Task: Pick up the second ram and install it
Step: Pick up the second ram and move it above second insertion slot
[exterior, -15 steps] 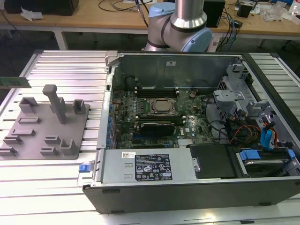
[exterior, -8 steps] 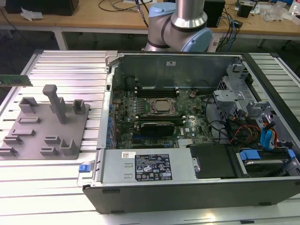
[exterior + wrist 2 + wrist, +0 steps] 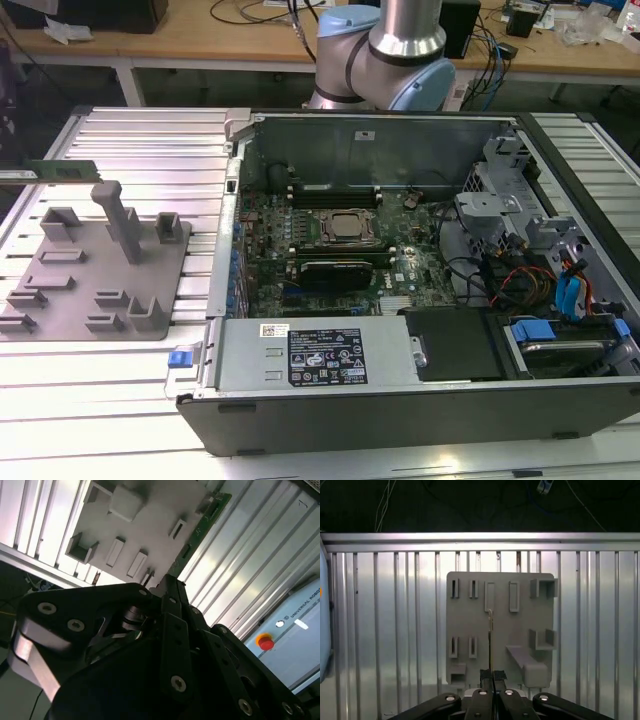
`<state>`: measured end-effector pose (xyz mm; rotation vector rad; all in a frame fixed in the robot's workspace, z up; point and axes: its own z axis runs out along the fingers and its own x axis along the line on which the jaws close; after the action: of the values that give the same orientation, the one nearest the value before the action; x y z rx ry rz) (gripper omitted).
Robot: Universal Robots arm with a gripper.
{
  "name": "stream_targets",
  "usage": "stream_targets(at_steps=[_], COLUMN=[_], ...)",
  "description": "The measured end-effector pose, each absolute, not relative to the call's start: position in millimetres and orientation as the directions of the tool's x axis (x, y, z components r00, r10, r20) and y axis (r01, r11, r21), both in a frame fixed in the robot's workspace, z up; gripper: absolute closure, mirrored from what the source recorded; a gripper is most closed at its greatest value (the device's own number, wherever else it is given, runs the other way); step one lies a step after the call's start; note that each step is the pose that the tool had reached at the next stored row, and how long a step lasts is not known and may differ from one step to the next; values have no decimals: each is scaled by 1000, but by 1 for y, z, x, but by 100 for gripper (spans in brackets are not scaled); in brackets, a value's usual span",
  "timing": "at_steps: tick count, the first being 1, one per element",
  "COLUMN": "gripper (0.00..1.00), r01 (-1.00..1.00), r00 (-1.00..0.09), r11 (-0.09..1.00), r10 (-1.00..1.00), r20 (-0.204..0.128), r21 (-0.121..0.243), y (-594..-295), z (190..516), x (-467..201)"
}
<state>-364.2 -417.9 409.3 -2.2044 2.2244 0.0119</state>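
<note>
— What's on the ribbed desk [image 3: 110, 390]?
— By its edge at the exterior view's left, my pincer [image 3: 493, 676] pinches the second ram [image 3: 60, 168] over the grey holder plate [image 3: 100, 270]. It is held edge-on, I judge to suit narrow slots. The open computer case [image 3: 420, 410] sits mid-desk.

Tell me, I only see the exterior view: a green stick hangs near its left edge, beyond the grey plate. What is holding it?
Observer: The gripper, shut on the middle of the second ram, in the second wrist view.
Operator: What lies under it?
Observer: In the first wrist view, the grey fixture plate lies behind its thin edge.
Operator: Anything else around?
Observer: A red button on a panel past the ribbed table, in the second wrist view.
</note>
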Motion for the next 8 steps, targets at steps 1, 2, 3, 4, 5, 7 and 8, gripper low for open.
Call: stream_targets(at_steps=[1,2,3,4,5,7,8], gripper=[91,91,91,91,91,91,91], r01=[-1000,-1000,-1000,-1000,-1000,-1000,-1000], r00=[-9,-9,-9,-9,-9,-9,-9], r11=[9,9,9,9,9,9,9], r10=[-1000,-1000,-1000,-1000,-1000,-1000,-1000], r20=[-12,-12,-12,-12,-12,-12,-12], r21=[-2,-1,-2,-2,-2,-2,-2], y=[-418,-418,-418,-418,-418,-418,-418], z=[409,409,409,409,409,409,409], x=[-353,-344,-338,-332,-328,-316,-311])
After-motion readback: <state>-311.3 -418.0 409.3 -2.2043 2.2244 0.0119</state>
